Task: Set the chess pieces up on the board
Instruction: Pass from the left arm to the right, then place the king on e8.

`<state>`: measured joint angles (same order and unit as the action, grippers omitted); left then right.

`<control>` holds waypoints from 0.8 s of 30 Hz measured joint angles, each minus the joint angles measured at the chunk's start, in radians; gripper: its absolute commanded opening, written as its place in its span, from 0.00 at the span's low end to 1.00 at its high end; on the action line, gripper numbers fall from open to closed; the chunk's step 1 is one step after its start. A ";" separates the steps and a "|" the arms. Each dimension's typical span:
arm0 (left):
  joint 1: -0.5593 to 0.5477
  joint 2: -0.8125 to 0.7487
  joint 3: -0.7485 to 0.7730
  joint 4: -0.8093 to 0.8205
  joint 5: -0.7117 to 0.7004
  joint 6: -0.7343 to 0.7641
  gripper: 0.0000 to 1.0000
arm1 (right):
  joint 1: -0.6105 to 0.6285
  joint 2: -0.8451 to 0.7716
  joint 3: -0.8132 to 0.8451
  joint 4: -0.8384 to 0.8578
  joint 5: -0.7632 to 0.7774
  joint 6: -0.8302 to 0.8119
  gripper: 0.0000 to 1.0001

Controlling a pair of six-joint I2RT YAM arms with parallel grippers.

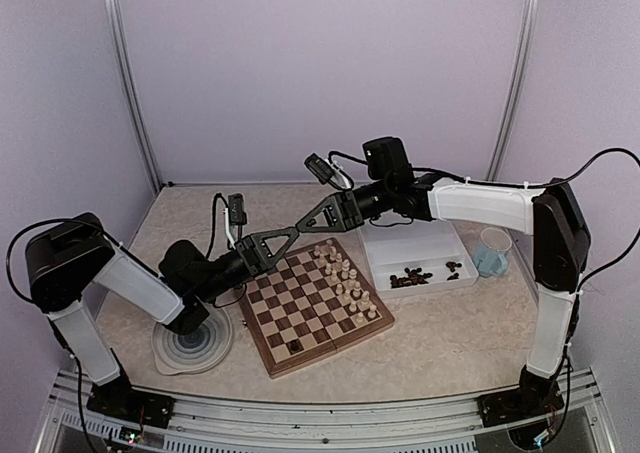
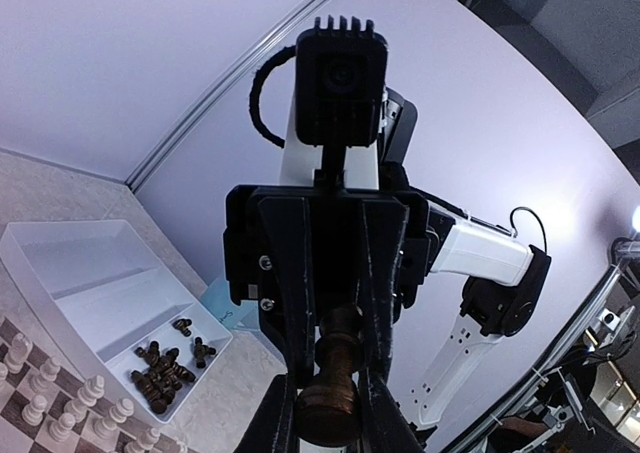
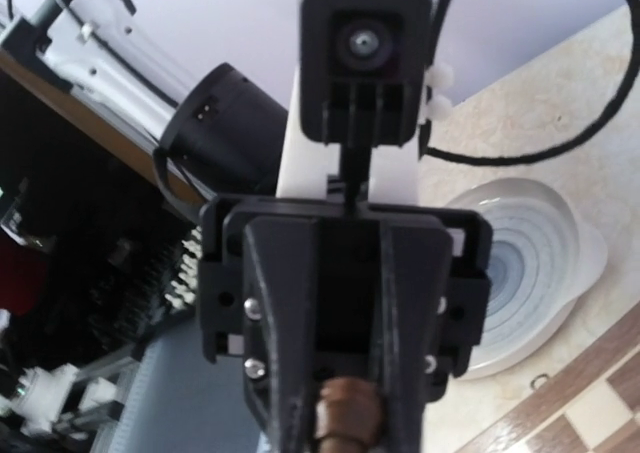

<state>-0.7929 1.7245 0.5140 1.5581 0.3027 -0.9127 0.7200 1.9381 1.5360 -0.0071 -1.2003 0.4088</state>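
From above, the left pincer (image 1: 290, 235) and the right pincer (image 1: 308, 223) meet tip to tip in the air. They are over the far corner of the square wooden chessboard with dark brown and tan checks (image 1: 290, 308). What sits between them is too small to make out here. Pale cream wooden figures (image 1: 345, 278) stand in rows along the board's right side. Loose dark brown figures (image 1: 420, 276) lie in the white two-compartment tray (image 1: 420, 248) on the bench just beside it.

The left wrist view shows a dark brown turned wooden chess piece (image 2: 333, 373) pinched at its broad end by the left pincer. The right pincer's fingers press against its narrower upper part with no visible gap, so both seem to be gripping it.

In the right wrist view, the piece's brown end sits centred between the facing left pincer's fingers.

This looks like a hand-over from one arm to the other. To do it well:
- The receiving grip should be firm and square on the piece before the other lets go.
- The releasing fingers should spread only a little, then back straight off along their own line.
- Any twist or sideways pull could flick so small a piece out.
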 measured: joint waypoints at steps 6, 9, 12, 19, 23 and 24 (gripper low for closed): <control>0.000 0.000 0.002 -0.009 -0.014 0.002 0.28 | -0.002 0.000 0.011 -0.039 0.035 -0.041 0.00; 0.000 -0.014 0.003 -0.060 -0.032 0.021 0.50 | 0.002 0.004 0.058 -0.130 0.087 -0.115 0.00; 0.002 -0.091 0.002 -0.231 -0.072 0.074 0.61 | 0.011 0.009 0.136 -0.229 0.183 -0.216 0.00; 0.093 -0.513 0.057 -0.830 -0.192 0.246 0.66 | 0.112 0.068 0.356 -0.463 0.518 -0.521 0.00; 0.269 -0.717 0.094 -1.090 -0.228 0.312 0.67 | 0.214 0.170 0.484 -0.600 0.675 -0.669 0.00; 0.311 -0.759 0.097 -1.142 -0.238 0.328 0.67 | 0.234 0.202 0.518 -0.634 0.703 -0.702 0.00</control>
<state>-0.4824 0.9657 0.6113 0.4164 0.0650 -0.5850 0.9543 2.1399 2.0541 -0.6407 -0.4969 -0.2932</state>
